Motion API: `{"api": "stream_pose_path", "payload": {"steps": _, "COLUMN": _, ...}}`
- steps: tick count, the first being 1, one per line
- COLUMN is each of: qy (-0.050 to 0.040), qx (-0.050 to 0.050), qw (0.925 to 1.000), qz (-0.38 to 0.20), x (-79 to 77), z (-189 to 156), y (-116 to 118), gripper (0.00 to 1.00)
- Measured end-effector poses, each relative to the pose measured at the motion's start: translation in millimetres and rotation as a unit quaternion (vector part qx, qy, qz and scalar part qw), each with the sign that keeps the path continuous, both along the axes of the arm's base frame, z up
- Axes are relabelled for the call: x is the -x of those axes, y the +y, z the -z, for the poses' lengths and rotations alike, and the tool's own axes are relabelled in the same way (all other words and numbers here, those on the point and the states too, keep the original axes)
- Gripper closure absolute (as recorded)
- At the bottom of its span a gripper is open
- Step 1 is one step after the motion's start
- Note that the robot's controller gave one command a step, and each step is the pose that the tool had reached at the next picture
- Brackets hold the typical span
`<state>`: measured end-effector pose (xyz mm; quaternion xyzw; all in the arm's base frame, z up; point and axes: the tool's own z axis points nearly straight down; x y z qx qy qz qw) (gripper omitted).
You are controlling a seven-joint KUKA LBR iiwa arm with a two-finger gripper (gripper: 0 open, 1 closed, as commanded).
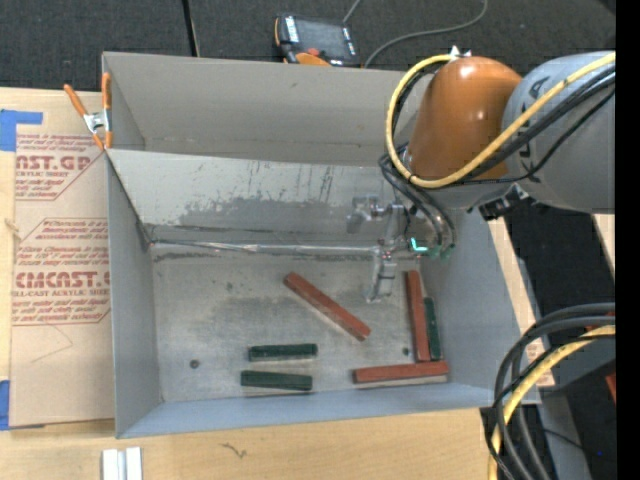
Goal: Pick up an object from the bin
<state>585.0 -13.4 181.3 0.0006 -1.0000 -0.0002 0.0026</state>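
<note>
In the camera view a grey metal bin (250, 108) with a dull, scratched floor is seen. Six slim, flat, straight bars are counted on it: three red-brown and three dark green. The slanted red-brown bar (325, 306), near the middle of the floor, is taken here as the landmark. The gripper (380, 280), a thin metallic piece under the smooth, rounded orange cover (460, 118) of the wrist, is seen low in the bin, just above and to the right of the landmark's lower end. It is placed between the landmark and the second red-brown bar (414, 313), which is laid lengthwise along the right wall; these two bars are the nearest to it. Whether the jaws are spread or pressed together cannot be told. A dark green bar (431, 328) is laid against the far side of the second red-brown bar. The third red-brown bar (400, 373) is found below and to the right of the landmark's lower end. The upper green bar (283, 351) and the lower green bar (276, 379) are laid almost parallel, near each other, below and to the left of the landmark.
</note>
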Motion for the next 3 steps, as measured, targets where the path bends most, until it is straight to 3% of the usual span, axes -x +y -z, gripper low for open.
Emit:
{"api": "stream_pose_path", "payload": {"steps": 1, "qy": 0.0008, "qx": -0.001, "qw": 1.0000, "qz": -0.009, "x": 30.4, "z": 116.1, "y": 42.3, "gripper": 0.00}}
{"api": "stream_pose_path", "payload": {"steps": 2, "qy": -0.0031, "qx": -0.001, "qw": 1.0000, "qz": -0.009, "x": 27.3, "z": 110.9, "y": 41.1, "gripper": 1.00}}
{"api": "stream_pose_path", "payload": {"steps": 3, "qy": -0.0082, "qx": 0.000, "qw": 0.9997, "qz": -0.022, "x": 17.0, "z": -27.0, "y": 40.5, "gripper": 1.00}}
